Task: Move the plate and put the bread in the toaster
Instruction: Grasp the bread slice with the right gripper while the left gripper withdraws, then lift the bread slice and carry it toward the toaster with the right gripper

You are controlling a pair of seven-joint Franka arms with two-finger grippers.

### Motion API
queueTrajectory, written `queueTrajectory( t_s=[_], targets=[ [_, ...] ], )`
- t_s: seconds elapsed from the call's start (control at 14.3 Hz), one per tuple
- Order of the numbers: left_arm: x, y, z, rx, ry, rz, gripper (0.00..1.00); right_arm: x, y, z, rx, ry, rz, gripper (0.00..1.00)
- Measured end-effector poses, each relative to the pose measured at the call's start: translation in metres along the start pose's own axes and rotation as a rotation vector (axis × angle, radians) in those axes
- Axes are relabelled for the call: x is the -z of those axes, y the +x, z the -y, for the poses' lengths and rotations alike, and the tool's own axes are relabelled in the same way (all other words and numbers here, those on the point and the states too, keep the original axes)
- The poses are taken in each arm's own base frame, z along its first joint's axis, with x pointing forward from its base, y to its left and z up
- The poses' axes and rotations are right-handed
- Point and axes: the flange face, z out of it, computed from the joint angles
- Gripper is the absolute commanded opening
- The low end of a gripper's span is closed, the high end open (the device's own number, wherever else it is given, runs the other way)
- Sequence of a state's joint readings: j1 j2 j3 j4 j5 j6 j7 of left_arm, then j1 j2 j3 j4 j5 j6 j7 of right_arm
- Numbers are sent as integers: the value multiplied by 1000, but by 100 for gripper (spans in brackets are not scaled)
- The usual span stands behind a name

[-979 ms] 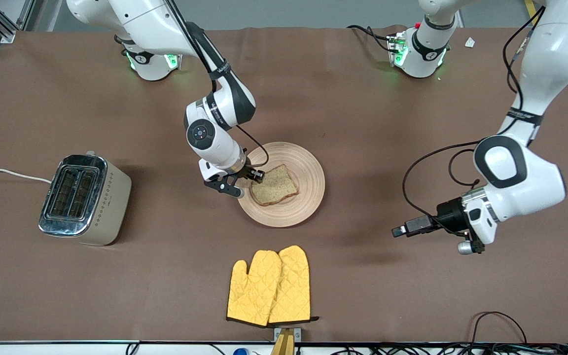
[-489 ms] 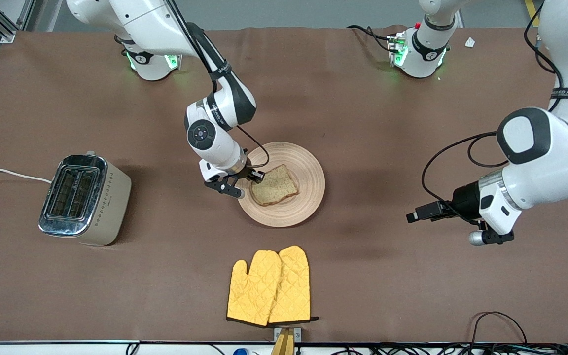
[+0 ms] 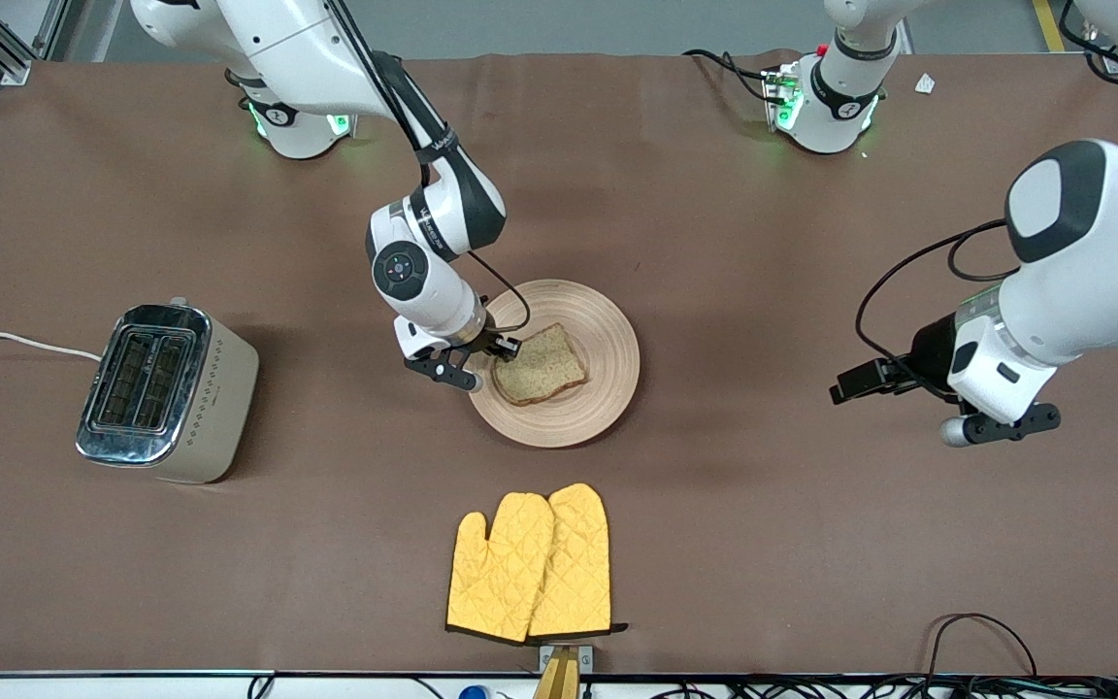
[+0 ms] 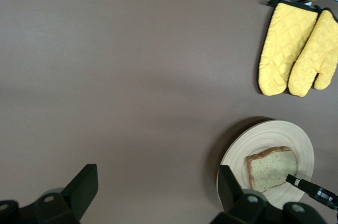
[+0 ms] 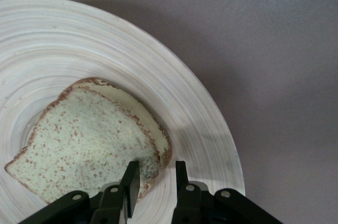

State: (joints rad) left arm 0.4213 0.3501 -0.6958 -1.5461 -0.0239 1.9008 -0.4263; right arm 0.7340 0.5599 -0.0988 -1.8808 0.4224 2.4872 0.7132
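Two end effectors: my right end effector (image 3: pixel 489 359) is closing on the bread (image 3: pixel 540 365) on the plate (image 3: pixel 608 335); my left end effector (image 4: pixel 153 192) hangs open, well apart from the plate.

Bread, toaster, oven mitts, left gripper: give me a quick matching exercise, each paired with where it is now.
Things:
1. bread
2. toaster
3. oven mitts
4. left gripper

Places:
A. over bare table toward the left arm's end, open
B. on the plate, its edge between the right gripper fingers
C. on the table nearer the front camera than the plate
D. toward the right arm's end of the table, both slots unfilled

Pairs: 1-B, 2-D, 3-C, 4-A
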Motion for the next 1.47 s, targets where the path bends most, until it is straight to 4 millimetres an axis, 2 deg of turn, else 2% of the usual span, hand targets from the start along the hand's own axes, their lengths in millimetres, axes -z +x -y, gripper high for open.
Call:
queueTrajectory(
  t_s=[0.28, 0.42, 0.63, 0.77, 0.98, 1.19, 1.47],
  targets=[
    [30, -3, -2, -16, 59, -14, 100, -1, -1, 1, 2, -1, 1, 12],
    [46, -8, -3, -30, 110, -35, 100, -1, -1, 1, 3, 0, 0, 6],
    [87, -23, -2, -29, 176, -83, 100, -1, -1, 1, 1, 0, 0, 6],
    [105, -35, 0, -28, 237, -84, 100, -1, -1, 1, 1, 0, 0, 6],
    [114, -45, 0, -30, 287, -62, 100, -1, -1, 1, 1, 0, 0, 5],
    [121, -46, 4, -41, 293, -54, 100, 1, -1, 3, 2, 2, -1, 0],
    [133, -45, 7, -41, 289, -68, 100, 1, -1, 2, 2, 2, 0, 0]
  ],
)
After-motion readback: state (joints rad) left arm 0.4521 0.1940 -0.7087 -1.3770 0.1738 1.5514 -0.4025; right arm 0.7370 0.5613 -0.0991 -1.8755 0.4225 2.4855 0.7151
